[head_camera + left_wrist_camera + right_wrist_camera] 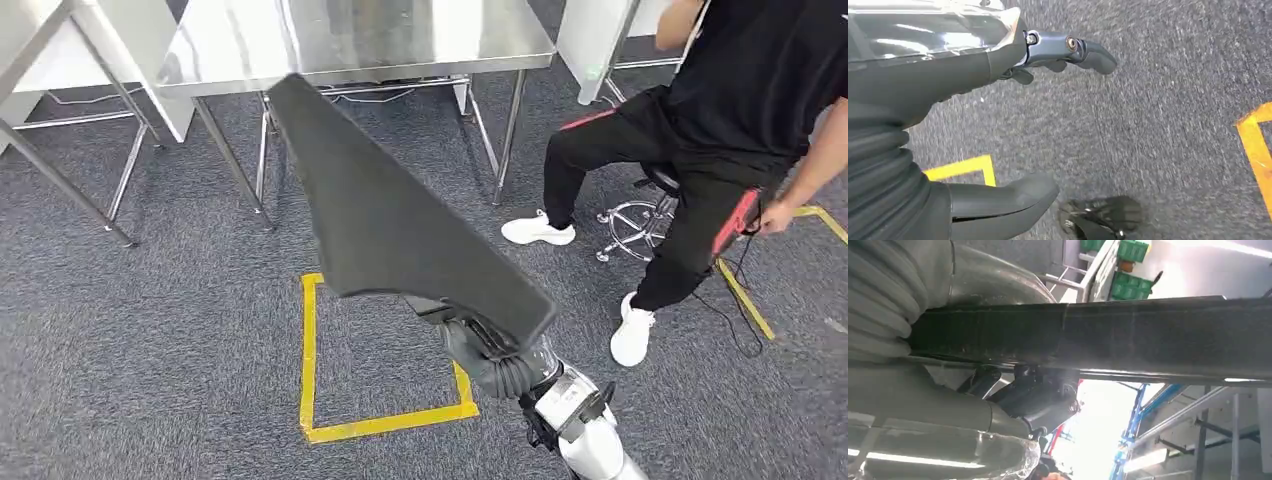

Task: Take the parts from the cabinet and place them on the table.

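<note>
A long, flat, dark-grey felt-like panel (400, 220) is gripped at its near end by the right hand (490, 350), reaching out toward the steel table (350, 40). The left hand (998, 65) hangs above grey carpet (1158, 130), fingers (1088, 52) apart, holding nothing.

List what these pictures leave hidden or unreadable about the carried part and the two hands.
1. Head view: the right hand lies under the dark flat part, which covers its fingers.
2. Right wrist view: the part runs off the picture's edge, so its full shape is unreadable.
3. Left wrist view: the left hand is cut off by the edge, over motion-blurred carpet.
4. Head view: the steel table top is cropped.
</note>
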Motion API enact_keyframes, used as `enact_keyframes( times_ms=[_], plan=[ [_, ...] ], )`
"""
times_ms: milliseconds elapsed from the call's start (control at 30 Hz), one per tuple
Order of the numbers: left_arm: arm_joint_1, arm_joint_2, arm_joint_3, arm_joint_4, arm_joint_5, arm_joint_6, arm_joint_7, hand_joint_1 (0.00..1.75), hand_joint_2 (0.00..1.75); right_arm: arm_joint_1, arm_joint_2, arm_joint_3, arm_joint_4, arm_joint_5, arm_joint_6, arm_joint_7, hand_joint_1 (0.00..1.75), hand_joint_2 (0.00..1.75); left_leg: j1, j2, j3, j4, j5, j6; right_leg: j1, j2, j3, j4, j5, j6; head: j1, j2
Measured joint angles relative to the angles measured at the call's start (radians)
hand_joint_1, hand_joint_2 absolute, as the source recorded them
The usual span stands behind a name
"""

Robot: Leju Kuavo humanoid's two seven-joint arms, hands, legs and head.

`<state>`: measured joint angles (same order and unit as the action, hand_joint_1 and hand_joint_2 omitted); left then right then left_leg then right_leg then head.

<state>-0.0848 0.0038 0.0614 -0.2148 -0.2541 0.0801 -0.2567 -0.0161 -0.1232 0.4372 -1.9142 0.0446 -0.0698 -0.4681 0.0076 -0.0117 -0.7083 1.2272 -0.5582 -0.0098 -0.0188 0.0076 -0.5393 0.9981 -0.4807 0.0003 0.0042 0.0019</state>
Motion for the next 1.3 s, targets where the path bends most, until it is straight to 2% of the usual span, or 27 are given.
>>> enact_keyframes(
  times_ms=[33, 67, 100, 133, 167, 200, 233, 267, 300, 367, 467, 533, 567, 767, 800, 833, 900, 933, 1000, 1033, 1067, 1100, 1167, 1200, 1233, 1267, 1300],
  plan=[
    [0.001, 0.000, 0.000, 0.000, 0.002, -0.010, -0.002, 0.00, 1.75, 0.000, 0.000, 0.000, 0.000, -0.002, -0.002, 0.002, 1.75, 1.75, 0.003, 0.002, -0.039, 0.074, -0.023, -0.004, 0.000, -0.006, -0.001, 0.000, -0.001, -0.001, 0.000, 0.000],
    [0.002, 0.000, 0.000, 0.000, 0.003, -0.018, -0.003, 0.00, 1.75, 0.000, 0.002, 0.000, 0.000, -0.002, -0.003, 0.005, 1.75, 1.75, 0.005, 0.004, -0.053, 0.096, -0.019, -0.006, 0.000, -0.010, 0.000, 0.000, -0.001, -0.001, 0.000, 0.000],
    [0.003, 0.000, 0.000, 0.000, 0.003, -0.023, -0.005, 0.00, 1.75, 0.000, 0.002, 0.000, 0.000, -0.002, -0.003, 0.007, 1.75, 1.75, 0.007, 0.005, -0.044, 0.073, 0.006, -0.007, 0.000, -0.013, 0.001, 0.000, -0.002, -0.001, 0.000, 0.000],
    [0.003, 0.002, 0.000, 0.000, 0.004, -0.029, -0.007, 0.00, 1.75, 0.001, 0.002, 0.000, 0.000, -0.002, -0.004, 0.008, 1.75, 1.75, 0.009, 0.007, -0.011, 0.006, 0.049, -0.007, 0.000, -0.016, 0.003, 0.001, -0.003, -0.002, 0.000, 0.000],
    [0.003, 0.004, 0.000, 0.000, 0.005, -0.034, -0.008, 0.00, 1.75, 0.001, 0.003, 0.000, 0.000, -0.002, -0.005, 0.009, 1.75, 1.75, 0.011, 0.010, 0.039, -0.088, 0.094, -0.005, 0.000, -0.018, 0.006, 0.001, -0.005, -0.002, 0.000, 0.000],
    [0.003, 0.006, 0.000, 0.000, 0.005, -0.039, -0.009, 0.00, 1.75, 0.001, 0.003, 0.000, 0.000, -0.002, -0.005, 0.009, 1.75, 1.75, 0.012, 0.017, 0.086, -0.174, 0.126, -0.001, 0.001, -0.019, 0.008, 0.001, -0.007, 0.002, 0.000, 0.000],
    [0.002, 0.009, 0.000, 0.000, 0.006, -0.047, -0.009, 0.00, 1.75, 0.003, 0.004, -0.001, 0.000, -0.002, -0.005, 0.009, 1.75, 1.75, 0.006, 0.025, 0.108, -0.214, 0.115, 0.004, 0.012, -0.020, 0.007, 0.004, -0.011, 0.008, 0.000, 0.000],
    [0.002, 0.010, 0.000, 0.001, 0.008, -0.050, -0.010, 0.00, 1.75, 0.003, 0.005, -0.003, 0.000, -0.001, -0.006, 0.010, 1.75, 1.75, 0.005, 0.020, 0.105, -0.214, 0.118, 0.009, 0.014, -0.021, 0.006, 0.002, -0.012, 0.012, 0.003, 0.000],
    [0.004, 0.009, 0.000, 0.002, 0.010, -0.051, -0.010, 0.00, 1.75, 0.005, 0.005, -0.004, 0.000, -0.001, -0.007, 0.010, 1.75, 1.75, 0.006, 0.019, 0.105, -0.218, 0.124, 0.007, 0.022, -0.021, 0.001, 0.008, -0.016, 0.007, 0.002, 0.000],
    [0.009, 0.009, 0.000, 0.003, 0.012, -0.054, -0.010, 0.00, 1.75, 0.007, 0.006, -0.006, 0.000, 0.000, -0.008, 0.011, 1.75, 1.75, -0.005, 0.015, 0.104, -0.217, 0.123, 0.009, 0.021, -0.023, 0.003, 0.005, -0.014, 0.009, 0.002, 0.000],
    [0.011, 0.010, 0.001, 0.003, 0.014, -0.060, -0.009, 0.00, 1.75, 0.007, 0.011, -0.011, 0.000, 0.005, -0.011, 0.019, 1.75, 1.75, -0.010, 0.013, 0.103, -0.216, 0.121, 0.019, 0.017, -0.026, 0.004, 0.001, -0.013, 0.012, 0.002, 0.000],
    [0.011, 0.011, 0.001, 0.003, 0.014, -0.062, -0.009, 0.00, 1.75, 0.007, 0.013, -0.013, 0.000, 0.007, -0.012, 0.019, 1.75, 1.75, -0.014, 0.012, 0.101, -0.214, 0.119, 0.025, 0.008, -0.026, 0.004, -0.004, -0.010, 0.024, 0.002, 0.000],
    [0.011, 0.011, 0.001, 0.003, 0.014, -0.063, -0.009, 0.00, 1.75, 0.007, 0.013, -0.014, 0.000, 0.010, -0.013, 0.020, 1.75, 1.75, -0.015, 0.012, 0.101, -0.213, 0.118, 0.028, 0.008, -0.026, 0.004, -0.004, -0.010, 0.025, 0.002, 0.000],
    [0.011, 0.013, 0.002, 0.003, 0.014, -0.063, -0.008, 0.00, 1.75, 0.006, 0.021, -0.021, 0.000, 0.016, -0.018, 0.023, 1.75, 1.75, -0.026, 0.010, 0.100, -0.212, 0.110, 0.049, -0.005, -0.027, 0.008, -0.014, -0.011, 0.047, 0.002, 0.000],
    [0.011, 0.014, 0.003, 0.003, 0.014, -0.063, -0.007, 0.00, 1.75, 0.007, 0.022, -0.022, 0.000, 0.018, -0.020, 0.025, 1.75, 1.75, -0.023, 0.008, 0.098, -0.221, 0.111, 0.058, -0.005, -0.028, 0.016, 0.006, 0.000, 0.059, 0.001, 0.000],
    [0.012, 0.014, 0.005, 0.003, 0.014, -0.063, -0.006, 0.00, 1.75, 0.010, 0.022, -0.024, -0.003, 0.019, -0.023, 0.026, 1.75, 1.75, -0.019, 0.008, 0.110, -0.224, 0.112, 0.064, -0.003, -0.028, 0.019, 0.005, 0.002, 0.065, 0.001, 0.000],
    [0.012, 0.012, 0.006, 0.003, 0.014, -0.063, -0.005, 0.00, 1.75, 0.010, 0.023, -0.029, -0.004, 0.019, -0.025, 0.028, 1.75, 1.75, -0.012, 0.004, 0.127, -0.230, 0.114, 0.069, -0.004, -0.022, -0.002, 0.052, -0.033, 0.057, 0.003, 0.000],
    [0.012, 0.012, 0.007, 0.003, 0.014, -0.063, -0.005, 0.00, 1.75, 0.010, 0.024, -0.031, -0.006, 0.019, -0.026, 0.028, 1.75, 1.75, -0.010, 0.003, 0.127, -0.229, 0.114, 0.069, -0.004, -0.020, -0.035, 0.114, -0.065, 0.047, 0.004, 0.000],
    [0.013, 0.012, 0.008, 0.003, 0.014, -0.063, -0.005, 0.00, 1.75, 0.015, 0.026, -0.034, -0.007, 0.019, -0.029, 0.029, 1.75, 1.75, -0.011, 0.001, 0.126, -0.229, 0.113, 0.070, -0.003, -0.017, -0.125, 0.272, -0.127, 0.038, 0.004, 0.000],
    [0.015, 0.011, 0.008, 0.003, 0.014, -0.064, -0.005, 0.00, 1.75, 0.019, 0.026, -0.035, -0.007, 0.019, -0.031, 0.030, 1.75, 1.75, -0.011, -0.002, 0.126, -0.229, 0.112, 0.068, -0.004, -0.015, -0.151, 0.310, -0.134, 0.044, 0.003, 0.000],
    [0.015, 0.010, 0.008, 0.003, 0.014, -0.064, -0.005, 0.00, 1.75, 0.022, 0.027, -0.036, -0.007, 0.019, -0.031, 0.031, 1.75, 1.75, -0.011, -0.005, 0.127, -0.228, 0.111, 0.066, -0.004, -0.015, -0.151, 0.296, -0.123, 0.051, 0.003, 0.000],
    [0.015, 0.010, 0.008, 0.003, 0.014, -0.064, -0.005, 0.00, 1.75, 0.023, 0.027, -0.037, -0.007, 0.020, -0.032, 0.031, 1.75, 1.75, -0.008, -0.007, 0.130, -0.227, 0.108, 0.063, -0.004, -0.015, -0.130, 0.241, -0.094, 0.065, 0.003, 0.000],
    [0.015, 0.009, 0.008, 0.003, 0.014, -0.064, -0.005, 0.00, 1.75, 0.023, 0.028, -0.038, -0.008, 0.020, -0.032, 0.032, 1.75, 1.75, -0.004, -0.011, 0.139, -0.226, 0.102, 0.052, -0.008, -0.015, -0.047, 0.054, -0.010, 0.083, 0.003, 0.000],
    [0.015, 0.010, 0.009, 0.003, 0.014, -0.064, -0.005, 0.00, 1.75, 0.023, 0.029, -0.038, -0.008, 0.020, -0.032, 0.031, 1.75, 1.75, -0.005, -0.012, 0.144, -0.226, 0.099, 0.045, -0.009, -0.013, -0.033, 0.012, 0.012, 0.074, 0.004, 0.000],
    [0.015, 0.011, 0.010, 0.003, 0.014, -0.064, -0.006, 0.00, 1.75, 0.022, 0.030, -0.037, -0.009, 0.020, -0.032, 0.033, 1.75, 1.75, -0.007, -0.013, 0.142, -0.225, 0.096, 0.039, 0.004, -0.016, -0.039, 0.005, -0.013, 0.046, 0.005, 0.000],
    [0.015, 0.011, 0.010, 0.003, 0.014, -0.064, -0.006, 0.00, 1.75, 0.025, 0.031, -0.037, -0.009, 0.020, -0.032, 0.033, 1.75, 1.75, -0.009, -0.012, 0.139, -0.226, 0.092, 0.031, 0.006, -0.015, -0.028, 0.007, 0.003, 0.035, 0.002, 0.000],
    [0.017, 0.011, 0.010, 0.003, 0.014, -0.064, -0.006, 0.00, 1.75, 0.027, 0.030, -0.039, -0.010, 0.020, -0.033, 0.034, 1.75, 1.75, -0.008, -0.012, 0.143, -0.217, 0.096, 0.024, 0.005, -0.014, -0.039, 0.006, 0.005, 0.024, 0.002, 0.000]
  ],
)
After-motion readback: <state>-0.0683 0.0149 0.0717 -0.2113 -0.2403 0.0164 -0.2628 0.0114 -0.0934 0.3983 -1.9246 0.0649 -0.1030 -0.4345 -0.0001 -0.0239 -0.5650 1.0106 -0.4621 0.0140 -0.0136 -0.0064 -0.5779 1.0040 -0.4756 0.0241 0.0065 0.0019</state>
